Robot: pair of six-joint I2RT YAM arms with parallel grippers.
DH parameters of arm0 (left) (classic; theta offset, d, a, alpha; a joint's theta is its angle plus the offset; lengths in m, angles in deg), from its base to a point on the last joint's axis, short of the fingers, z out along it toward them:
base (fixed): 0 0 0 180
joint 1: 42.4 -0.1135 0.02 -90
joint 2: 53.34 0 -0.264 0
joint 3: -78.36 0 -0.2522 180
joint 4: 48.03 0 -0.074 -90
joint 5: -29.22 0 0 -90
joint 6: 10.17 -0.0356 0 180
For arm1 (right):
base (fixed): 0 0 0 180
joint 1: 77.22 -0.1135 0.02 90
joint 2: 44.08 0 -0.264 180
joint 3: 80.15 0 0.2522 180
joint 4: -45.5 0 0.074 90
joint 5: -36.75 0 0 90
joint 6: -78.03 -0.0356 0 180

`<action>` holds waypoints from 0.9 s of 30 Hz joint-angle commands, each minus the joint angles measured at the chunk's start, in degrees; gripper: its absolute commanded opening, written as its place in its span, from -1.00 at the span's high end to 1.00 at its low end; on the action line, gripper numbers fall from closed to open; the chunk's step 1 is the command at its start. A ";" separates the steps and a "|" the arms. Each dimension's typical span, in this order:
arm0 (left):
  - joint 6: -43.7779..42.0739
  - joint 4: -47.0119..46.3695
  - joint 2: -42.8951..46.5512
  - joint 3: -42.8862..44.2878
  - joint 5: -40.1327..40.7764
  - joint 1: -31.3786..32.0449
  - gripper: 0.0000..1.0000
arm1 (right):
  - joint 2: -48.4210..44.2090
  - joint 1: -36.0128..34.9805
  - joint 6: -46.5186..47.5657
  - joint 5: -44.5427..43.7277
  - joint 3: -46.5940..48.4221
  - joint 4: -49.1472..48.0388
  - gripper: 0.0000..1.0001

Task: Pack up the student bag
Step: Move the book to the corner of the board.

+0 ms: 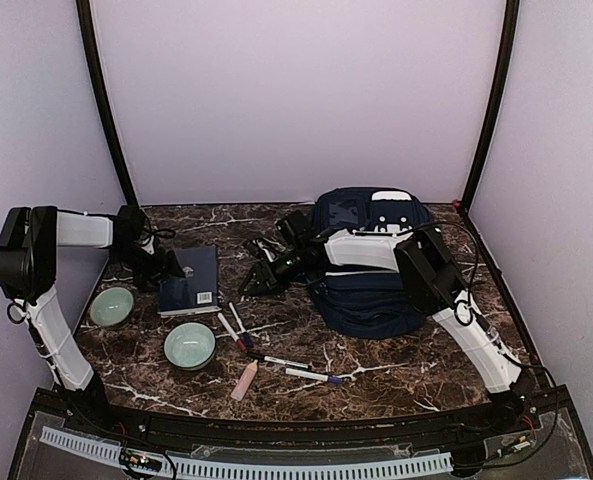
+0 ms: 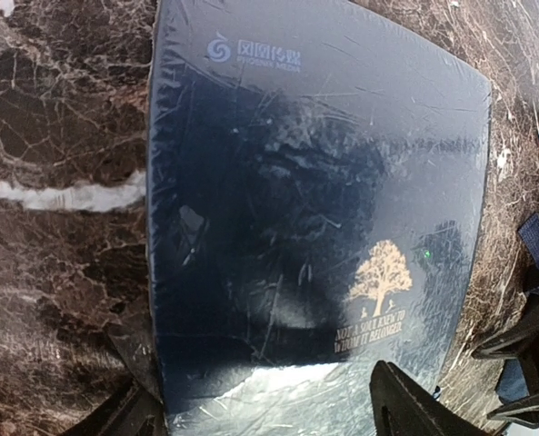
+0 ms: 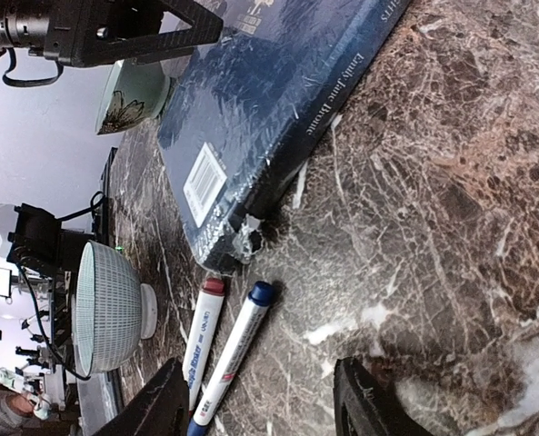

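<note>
The navy-blue student bag [image 1: 371, 285] lies at the back right of the table, with my right arm stretched across it. A flat navy book [image 1: 191, 280] wrapped in plastic lies left of the bag and fills the left wrist view [image 2: 314, 209]. My left gripper [image 1: 168, 268] is open and low at the book's left end, one finger [image 2: 124, 413] beside its edge and the other finger [image 2: 405, 409] above the cover. My right gripper [image 1: 256, 278] is open and empty just right of the book, over bare marble, with a red-capped marker [image 3: 201, 336] and a blue-capped marker [image 3: 237, 345] near its left finger [image 3: 155, 404].
Two pale green bowls [image 1: 111, 305] [image 1: 189, 345] stand left and front of the book. Two more markers [image 1: 286, 362] [image 1: 314, 376] and a pink stick [image 1: 244, 380] lie near the front. The marble table [image 1: 396, 360] is walled at the back and sides.
</note>
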 commanded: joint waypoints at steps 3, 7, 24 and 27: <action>0.21 -2.37 -0.71 0.47 -5.26 0.04 -0.57 | 4.57 0.74 -1.90 1.16 4.13 -4.38 -0.14; 0.57 -5.00 -0.87 0.79 -8.37 1.79 -0.54 | 4.73 0.80 -1.67 0.85 3.31 -3.58 -0.16; 3.92 -6.75 -0.22 6.00 -10.94 7.77 -0.53 | 3.22 2.42 -2.09 -3.60 -1.20 -1.69 -0.26; 5.07 -7.81 0.08 5.70 -12.31 8.08 -0.52 | 3.38 2.65 -4.54 0.76 -1.19 -4.37 -0.26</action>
